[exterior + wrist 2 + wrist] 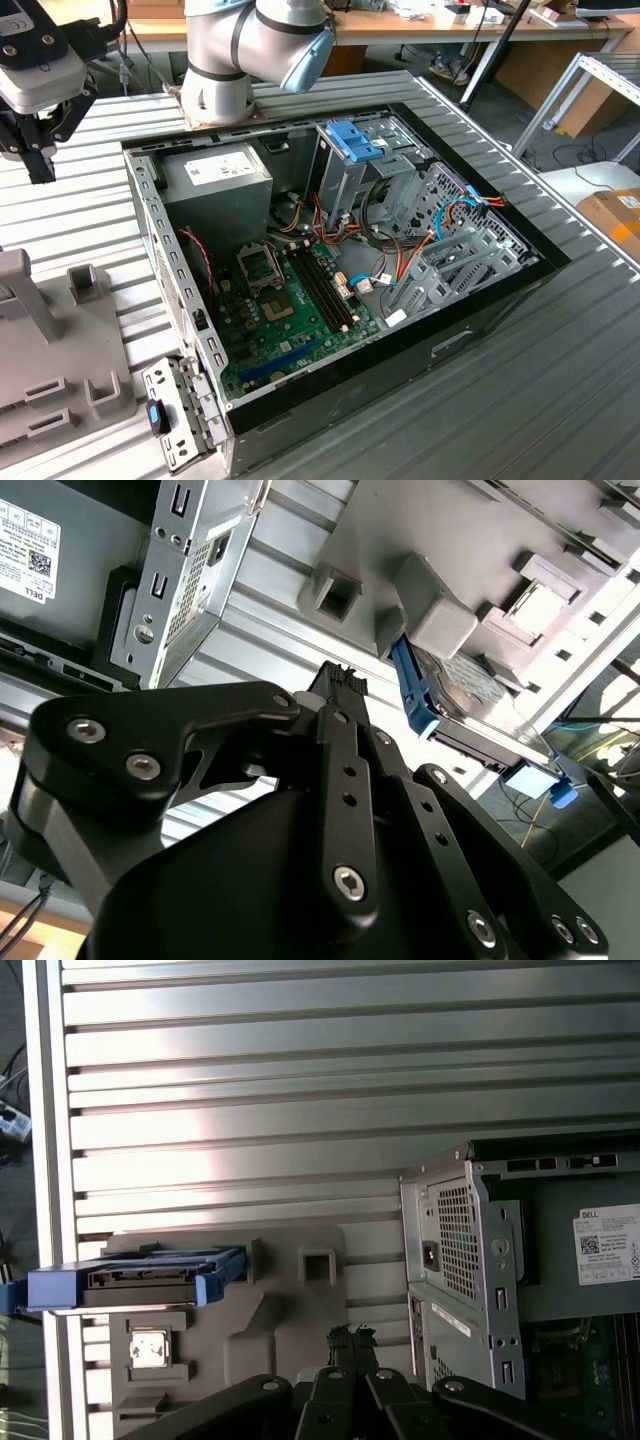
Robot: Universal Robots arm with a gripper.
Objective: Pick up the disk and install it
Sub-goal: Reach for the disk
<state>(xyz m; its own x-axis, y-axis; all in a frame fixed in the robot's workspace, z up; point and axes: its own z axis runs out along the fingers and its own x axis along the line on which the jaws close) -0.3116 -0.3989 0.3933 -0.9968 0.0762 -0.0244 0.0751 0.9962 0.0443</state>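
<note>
Gripper (338, 677) closed, fingers together, holding nothing, above grey holder (280, 1295) near table (300, 1060) edge, beside computer case (160, 250). Disk (135, 1280) on edge in holder, ungrasped. Pickup and install both undone.

Printed white label (607, 1245) on power supply (555, 1295)
</note>
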